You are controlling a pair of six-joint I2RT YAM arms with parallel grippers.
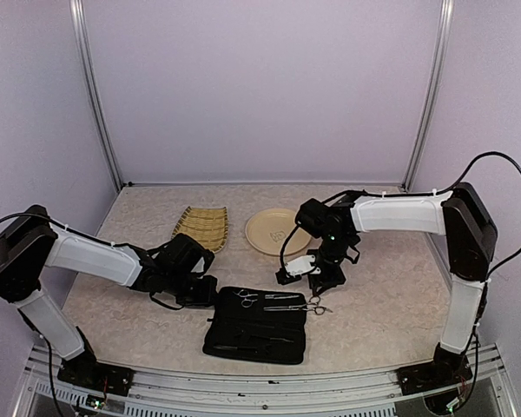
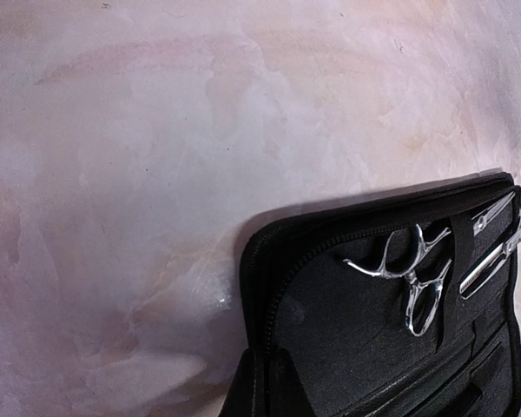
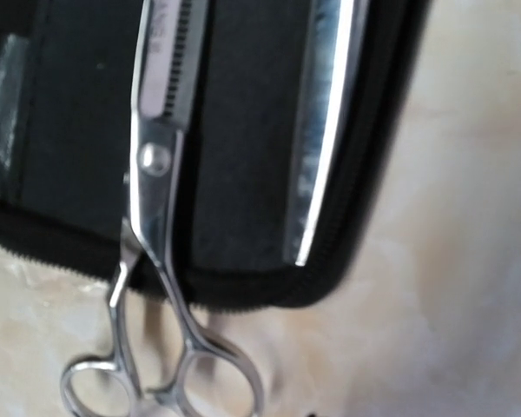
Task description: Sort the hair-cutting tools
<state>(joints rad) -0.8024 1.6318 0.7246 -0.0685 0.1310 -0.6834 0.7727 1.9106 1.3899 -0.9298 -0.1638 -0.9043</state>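
**A:** Right gripper [image 1: 319, 282], hanging over the right end of the open case [image 1: 256, 337]. How far its jaws stand apart cannot be told, and nothing is seen in them. Left gripper [image 1: 204, 294]: closed, the case's left rim pinched in it.

**B:** And the tools?

**A:** Two scissors. The toothed pair [image 3: 154, 159] lies across the case's upper half, its rings overhanging the rim onto the table [image 1: 373, 295]. The other pair [image 2: 412, 278] sits tucked in the case, rings to the left. The clips cannot be made out.

**B:** Hazards?

**A:** Probably a slip: the steel is thin, smooth and lies flat, so the jaws may skate off a ring. A lift may also drag the light case along, unless the left gripper pins it.

**B:** Setting?

**A:** A pale mottled table, with a bamboo tray [image 1: 201, 228] and a round plate [image 1: 273, 233] at the back; plain lilac walls [image 1: 260, 87] on metal posts [image 1: 95, 104].
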